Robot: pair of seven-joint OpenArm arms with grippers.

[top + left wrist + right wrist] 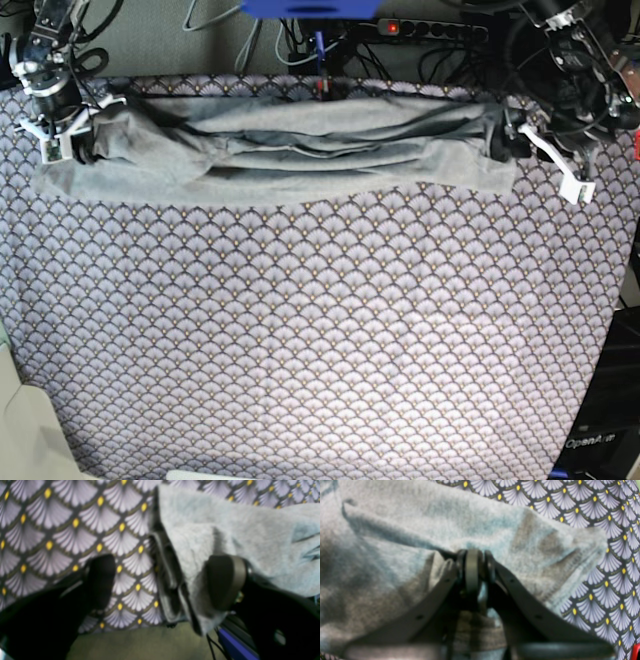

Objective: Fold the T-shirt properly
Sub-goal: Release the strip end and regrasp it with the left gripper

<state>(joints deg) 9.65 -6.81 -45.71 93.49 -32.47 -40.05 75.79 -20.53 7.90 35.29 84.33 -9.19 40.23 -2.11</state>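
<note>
Light grey heathered knit T-shirt (290, 150) lies as a long rumpled band along the far edge of the scallop-patterned bench cloth (320, 330). Right gripper (472, 565) jaws clenched on one end; left gripper (162, 580) jaws released beside the other. Lengthwise fold roughly done, crosswise folds remain.

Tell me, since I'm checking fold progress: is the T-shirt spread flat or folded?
Folded, roughly: the T-shirt lies gathered into a long layered band along the far edge of the patterned cloth, with overlapping creases.
</note>
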